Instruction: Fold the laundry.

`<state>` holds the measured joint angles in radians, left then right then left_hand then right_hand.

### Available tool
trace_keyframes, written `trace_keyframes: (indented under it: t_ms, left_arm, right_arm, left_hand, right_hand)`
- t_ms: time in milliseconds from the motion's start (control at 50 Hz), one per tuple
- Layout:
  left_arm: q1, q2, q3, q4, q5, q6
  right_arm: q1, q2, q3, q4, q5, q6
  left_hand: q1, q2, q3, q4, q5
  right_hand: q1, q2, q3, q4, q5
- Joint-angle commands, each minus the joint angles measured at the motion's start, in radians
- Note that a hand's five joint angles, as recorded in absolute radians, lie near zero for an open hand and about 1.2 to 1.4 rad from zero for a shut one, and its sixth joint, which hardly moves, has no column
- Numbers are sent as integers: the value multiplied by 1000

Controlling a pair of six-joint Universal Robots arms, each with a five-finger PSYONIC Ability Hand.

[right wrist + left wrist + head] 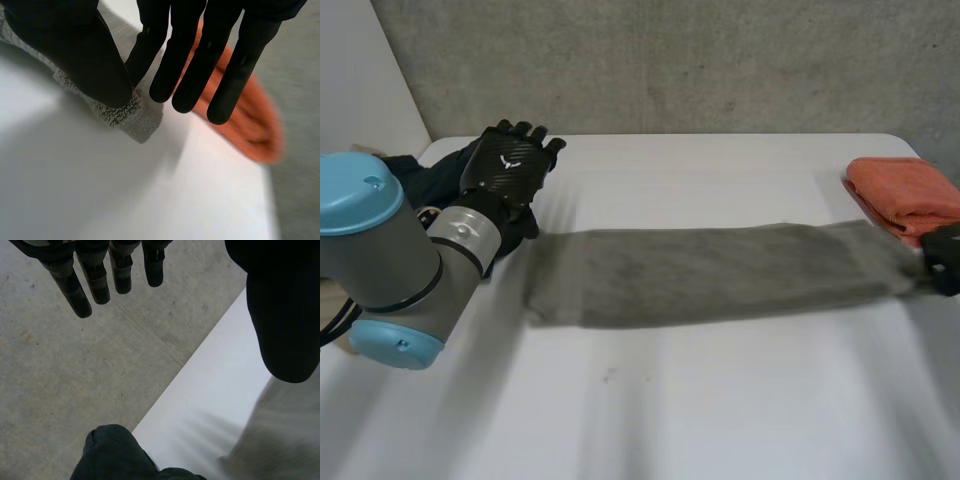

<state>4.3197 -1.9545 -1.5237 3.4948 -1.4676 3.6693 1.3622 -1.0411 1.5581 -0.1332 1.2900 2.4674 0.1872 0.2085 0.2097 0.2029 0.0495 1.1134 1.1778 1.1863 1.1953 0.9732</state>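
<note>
A long grey towel point(710, 272), folded into a narrow strip, lies across the middle of the white table point(720, 400). My right hand point(945, 260) is at its right end. In the right wrist view the thumb point(75, 55) and a finger pinch the towel's end corner point(135, 117), while the other fingers stay straight above it. My left hand point(510, 160) hovers open beyond the towel's left end, touching nothing. In its own view the fingers point(95, 280) are straight, and the grey towel's end point(280, 440) lies below the thumb point(285, 315).
A folded orange towel point(910, 195) lies at the back right, just behind my right hand and beyond its fingertips point(250, 120). A dark cloth point(430, 180) is bunched at the table's left back corner under my left arm point(115, 455). Concrete floor point(60, 380) lies past that edge.
</note>
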Motion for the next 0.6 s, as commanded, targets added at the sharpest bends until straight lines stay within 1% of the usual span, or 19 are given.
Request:
trace_keyframes:
  t_ms: [20,60,100,120,180,200,260,280,340,360,420,440,500,560,580,600]
  left_arm:
    - [0,48,-27,0,1,0]
    - [0,58,-30,0,1,-2]
    - [2,62,-32,0,1,-3]
    - [2,62,-32,0,0,-3]
    - [2,66,-32,0,-3,-5]
    - [2,71,-33,0,-3,-5]
    - [3,77,-35,0,-8,-6]
    - [3,81,-38,-2,-8,-6]
    - [3,88,-50,-2,-7,-6]
    - [3,92,-59,0,-7,-6]
    - [2,94,-72,1,-3,-6]
    - [-2,92,-78,3,-3,-6]
    - [-3,92,-82,6,-3,-6]
    - [-14,83,-79,7,-3,-6]
    - [-23,78,-76,10,-2,-6]
    - [-28,77,-73,10,-3,-6]
  right_arm:
    - [-109,-73,-15,-3,17,-197]
    - [-95,-73,-30,-6,9,-217]
    - [-51,-79,-38,-14,0,-206]
    - [21,-83,-49,-34,-4,-191]
    - [128,-88,-58,-106,-21,-163]
    - [197,-94,-49,-168,-41,-159]
    - [312,-111,-32,-247,-89,-159]
    - [398,-112,-20,-288,-128,-160]
    - [533,-109,-7,-328,-194,-162]
    - [608,-94,-1,-338,-231,-163]
    - [716,-33,-1,-344,-282,-166]
    - [785,23,-12,-336,-293,-182]
    - [865,97,-20,-324,-291,-238]
    - [885,105,-23,-309,-259,-271]
    - [879,99,-21,-296,-217,-266]
    - [874,93,-18,-293,-189,-257]
  left_hand:
    - [-13,-34,-35,-28,-49]
    - [-13,-34,-35,-28,-49]
    - [-13,-34,-35,-28,-49]
    - [-13,-34,-35,-28,-49]
    - [-13,-34,-35,-28,-49]
    - [-13,-34,-35,-28,-49]
    - [-13,-34,-35,-28,-49]
    - [-13,-34,-35,-28,-49]
    - [-13,-34,-35,-28,-49]
    - [-13,-34,-35,-28,-49]
    - [-13,-34,-35,-28,-49]
    - [-13,-34,-35,-28,-49]
    - [-13,-34,-35,-28,-49]
    - [-13,-34,-35,-28,-49]
    - [-13,-34,-35,-28,-49]
    - [-13,-34,-35,-28,-49]
  right_hand:
    - [283,218,210,201,249]
    - [283,218,210,201,249]
    - [283,218,210,201,249]
    - [283,218,210,201,249]
    - [283,218,210,201,249]
    - [283,218,210,201,249]
    - [283,218,210,201,249]
    - [283,218,210,201,249]
    - [283,218,210,201,249]
    - [283,218,210,201,249]
    - [283,218,210,201,249]
    - [283,218,210,201,249]
    - [283,218,210,201,249]
    - [283,218,210,201,249]
    - [-245,-310,-318,-327,-279]
    - [-605,-669,-678,-687,-639]
